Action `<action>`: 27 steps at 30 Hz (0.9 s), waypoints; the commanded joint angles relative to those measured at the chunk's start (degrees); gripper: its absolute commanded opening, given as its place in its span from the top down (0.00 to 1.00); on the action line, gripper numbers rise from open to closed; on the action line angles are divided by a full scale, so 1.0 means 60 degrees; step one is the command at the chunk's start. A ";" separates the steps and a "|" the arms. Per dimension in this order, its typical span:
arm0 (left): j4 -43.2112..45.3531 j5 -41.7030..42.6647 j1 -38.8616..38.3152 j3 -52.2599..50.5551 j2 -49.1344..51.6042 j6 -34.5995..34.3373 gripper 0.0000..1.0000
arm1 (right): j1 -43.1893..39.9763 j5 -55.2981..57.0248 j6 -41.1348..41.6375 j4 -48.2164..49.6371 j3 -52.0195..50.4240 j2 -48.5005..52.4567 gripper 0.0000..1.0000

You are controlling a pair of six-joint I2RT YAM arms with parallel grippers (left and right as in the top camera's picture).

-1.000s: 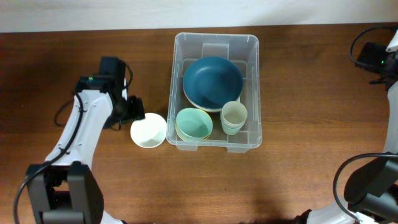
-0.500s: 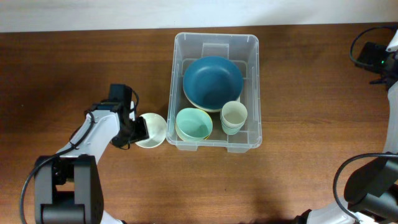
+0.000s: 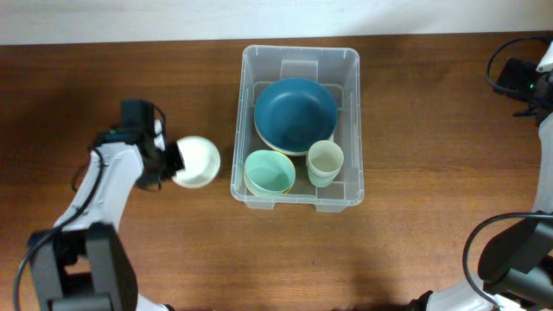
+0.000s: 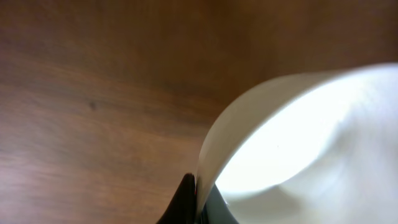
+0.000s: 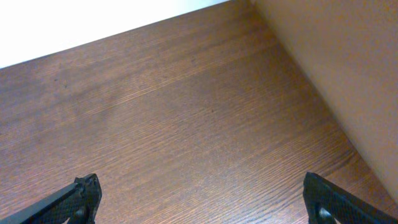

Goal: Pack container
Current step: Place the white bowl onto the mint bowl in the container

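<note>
The clear plastic container (image 3: 299,54) stands at mid-table. It holds a dark blue bowl (image 3: 295,112), a pale green bowl (image 3: 270,171) and a stack of pale cups (image 3: 325,162). Left of it, a white bowl (image 3: 198,161) is held nearly upright off the wood, and my left gripper (image 3: 172,162) is shut on its left rim. In the left wrist view the white bowl (image 4: 311,149) fills the right half, its rim pinched between my left gripper (image 4: 198,202). My right gripper (image 5: 205,205) is open over bare wood with nothing between its fingers.
The right arm (image 3: 527,85) sits at the far right edge of the table, well away from the container. A pale wall (image 5: 336,62) rises close on the right in the right wrist view. Brown wooden tabletop (image 3: 104,78) surrounds the container.
My left gripper has shut on the white bowl's rim. The bowl has moved left and slightly back, away from the container. The right arm has not moved.
</note>
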 commanded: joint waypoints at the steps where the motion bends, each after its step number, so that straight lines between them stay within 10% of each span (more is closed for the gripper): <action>1: -0.0546 0.0189 -0.0364 0.1705 -0.1224 0.0415 0.99 | -0.0044 0.0117 0.0106 0.0018 0.0047 0.0033 0.01; 11: -0.0441 -0.0149 -0.3810 0.2692 -0.1541 0.0441 0.99 | -0.0044 0.0117 0.0106 0.0018 0.0047 0.0033 0.01; 27: -0.1428 -0.0470 -0.5049 0.2692 -0.0095 0.0437 0.99 | -0.0044 0.0117 0.0106 0.0018 0.0047 0.0033 0.01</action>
